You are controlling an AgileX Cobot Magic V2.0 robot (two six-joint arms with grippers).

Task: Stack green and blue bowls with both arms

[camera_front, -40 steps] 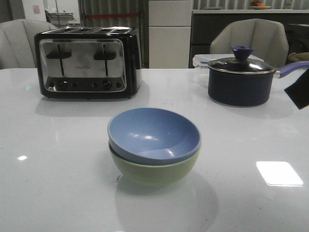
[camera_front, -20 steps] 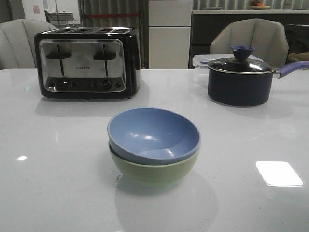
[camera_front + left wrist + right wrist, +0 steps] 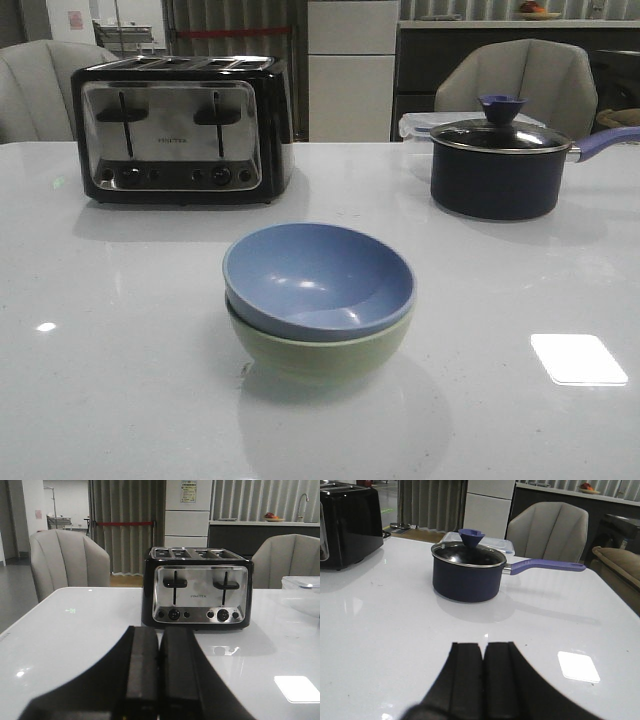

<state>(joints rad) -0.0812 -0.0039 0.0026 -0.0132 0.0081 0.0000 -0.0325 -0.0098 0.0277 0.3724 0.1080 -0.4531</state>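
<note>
blue bowl (image 3: 318, 278) nested in green bowl (image 3: 318, 352), both grippers pulled back and empty

the stack sits near the middle of the white table (image 3: 110, 380), toward its front edge, with the blue bowl seated slightly askew so its rim rides higher on one side. the toaster (image 3: 180, 128) stands toward the back left corner and the lidded saucepan (image 3: 497, 165) toward the back right, both well apart from the bowls. the left gripper (image 3: 159, 652) and the right gripper (image 3: 483, 660) each have their fingers pressed together, holding nothing. the task looks done; the main risk i see is an arm sweeping low and knocking the stack, or nudging the tilted blue bowl off its seat.
</note>
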